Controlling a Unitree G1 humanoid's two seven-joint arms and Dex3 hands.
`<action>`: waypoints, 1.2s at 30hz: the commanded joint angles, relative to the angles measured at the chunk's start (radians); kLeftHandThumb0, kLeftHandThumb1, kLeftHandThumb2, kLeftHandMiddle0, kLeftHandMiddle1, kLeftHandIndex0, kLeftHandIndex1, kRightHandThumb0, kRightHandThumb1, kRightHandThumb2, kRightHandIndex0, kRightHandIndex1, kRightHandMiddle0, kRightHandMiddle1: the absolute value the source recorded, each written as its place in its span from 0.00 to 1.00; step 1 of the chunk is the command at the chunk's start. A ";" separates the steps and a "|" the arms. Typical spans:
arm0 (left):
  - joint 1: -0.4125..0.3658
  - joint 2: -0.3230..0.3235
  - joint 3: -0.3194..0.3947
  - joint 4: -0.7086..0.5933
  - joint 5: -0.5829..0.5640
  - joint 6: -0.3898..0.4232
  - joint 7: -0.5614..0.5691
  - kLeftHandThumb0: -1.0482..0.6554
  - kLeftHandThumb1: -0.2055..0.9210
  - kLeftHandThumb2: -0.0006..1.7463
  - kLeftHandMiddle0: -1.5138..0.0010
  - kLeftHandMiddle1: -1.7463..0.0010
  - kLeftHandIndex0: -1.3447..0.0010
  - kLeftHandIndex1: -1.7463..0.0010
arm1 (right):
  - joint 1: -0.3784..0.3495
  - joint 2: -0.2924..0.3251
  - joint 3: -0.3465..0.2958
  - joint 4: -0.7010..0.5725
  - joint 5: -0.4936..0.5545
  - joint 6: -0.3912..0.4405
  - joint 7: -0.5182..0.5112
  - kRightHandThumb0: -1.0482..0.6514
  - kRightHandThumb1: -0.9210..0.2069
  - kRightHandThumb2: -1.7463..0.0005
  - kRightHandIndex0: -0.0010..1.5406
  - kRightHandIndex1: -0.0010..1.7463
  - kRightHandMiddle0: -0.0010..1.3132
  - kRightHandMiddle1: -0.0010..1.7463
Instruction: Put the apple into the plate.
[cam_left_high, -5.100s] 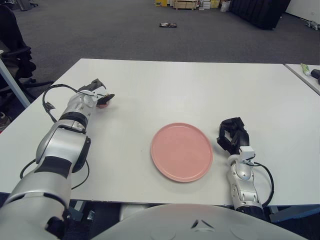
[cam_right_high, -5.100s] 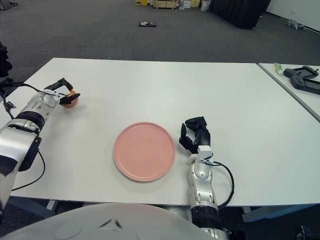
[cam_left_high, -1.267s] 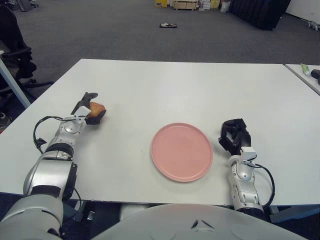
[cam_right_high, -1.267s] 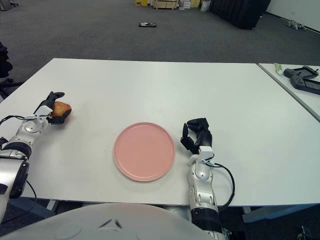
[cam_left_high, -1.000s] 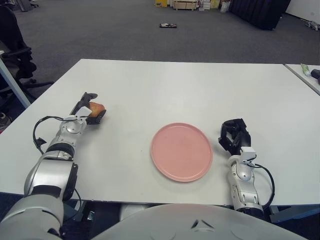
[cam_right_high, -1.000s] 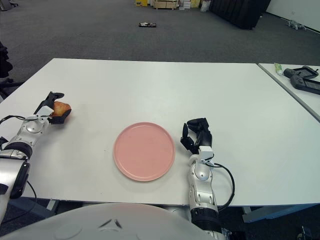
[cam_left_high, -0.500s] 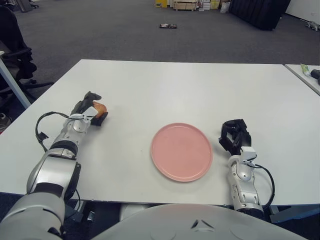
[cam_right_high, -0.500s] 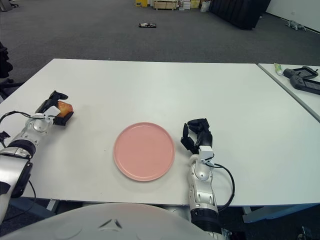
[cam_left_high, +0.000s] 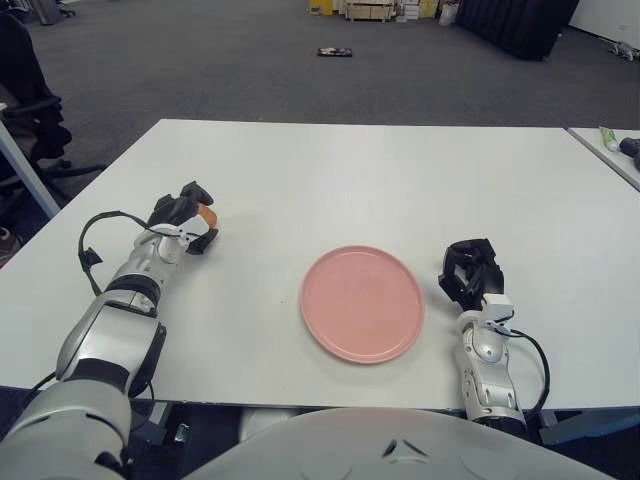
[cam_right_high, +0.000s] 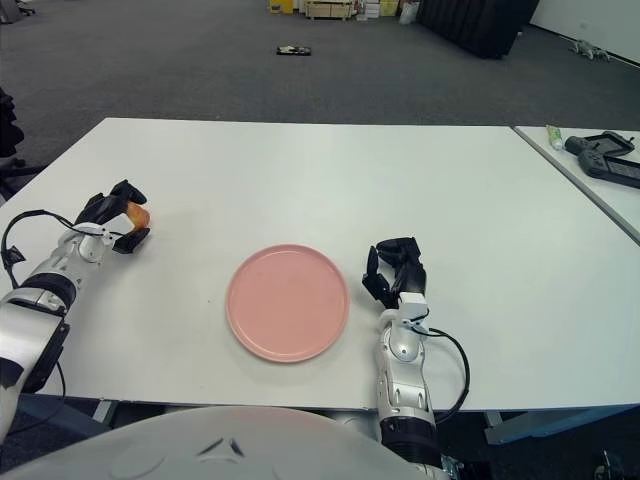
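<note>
My left hand (cam_left_high: 188, 215) is at the left side of the white table, low over its top, with its dark fingers curled around a small red-orange apple (cam_left_high: 205, 213); only a sliver of the apple shows between the fingers. It also shows in the right eye view (cam_right_high: 138, 213). A round pink plate (cam_left_high: 362, 303) lies flat and bare in the middle near the front edge, well to the right of the apple. My right hand (cam_left_high: 469, 274) rests on the table just right of the plate, fingers curled and holding nothing.
The white table (cam_left_high: 380, 180) stretches far back behind the plate. A second table edge with a dark controller (cam_right_high: 600, 155) and a small tube (cam_right_high: 556, 137) is at the far right. An office chair (cam_left_high: 30, 100) stands at the far left.
My left hand has turned and closed more tightly over the apple and moved down and a little toward me. The right hand and plate have not moved.
</note>
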 joint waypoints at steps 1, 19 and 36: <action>0.031 -0.014 -0.024 0.036 0.029 0.041 -0.020 0.61 0.42 0.73 0.61 0.12 0.53 0.05 | 0.012 0.003 -0.010 0.033 0.013 0.023 0.002 0.39 0.21 0.51 0.36 0.76 0.25 1.00; 0.016 -0.022 -0.034 0.032 0.018 0.054 -0.041 0.61 0.36 0.78 0.55 0.08 0.54 0.07 | 0.010 0.003 -0.017 0.034 0.015 0.029 0.003 0.40 0.17 0.54 0.35 0.76 0.23 1.00; 0.000 -0.027 -0.012 0.027 -0.002 0.042 -0.037 0.61 0.32 0.83 0.51 0.01 0.55 0.11 | 0.004 -0.001 -0.018 0.032 0.007 0.042 0.000 0.40 0.17 0.54 0.35 0.76 0.23 1.00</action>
